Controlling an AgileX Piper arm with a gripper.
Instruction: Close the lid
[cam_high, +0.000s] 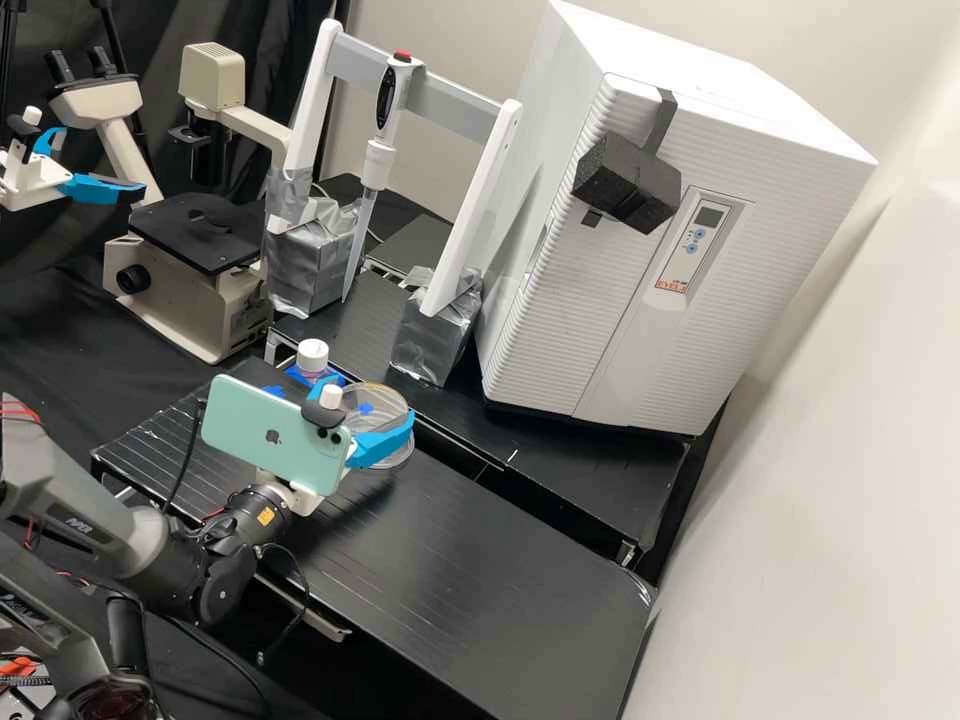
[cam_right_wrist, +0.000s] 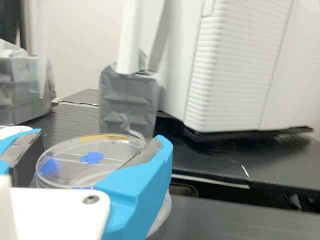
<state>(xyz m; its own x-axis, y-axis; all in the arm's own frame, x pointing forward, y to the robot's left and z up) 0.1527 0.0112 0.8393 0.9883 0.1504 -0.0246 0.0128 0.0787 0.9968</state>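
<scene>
In the high view my gripper (cam_high: 369, 398) is over the middle of the near bench, its blue fingers on opposite sides of a round clear lid (cam_high: 384, 398) marked with blue tape. A clear dish (cam_high: 402, 458) shows just under the lid, by the right finger. From the wrist, the gripper (cam_right_wrist: 100, 137) is shut on the lid (cam_right_wrist: 112, 150), with the pads against its rim. Part of the dish (cam_right_wrist: 164, 212) shows below one finger. Whether the lid touches the dish I cannot tell.
A white-capped bottle (cam_high: 312, 356) stands close behind the gripper. On the rear bench are a pipette stand (cam_high: 462, 210) with taped feet and a large white incubator (cam_high: 560, 330). A microscope (cam_high: 190, 290) stands at the left.
</scene>
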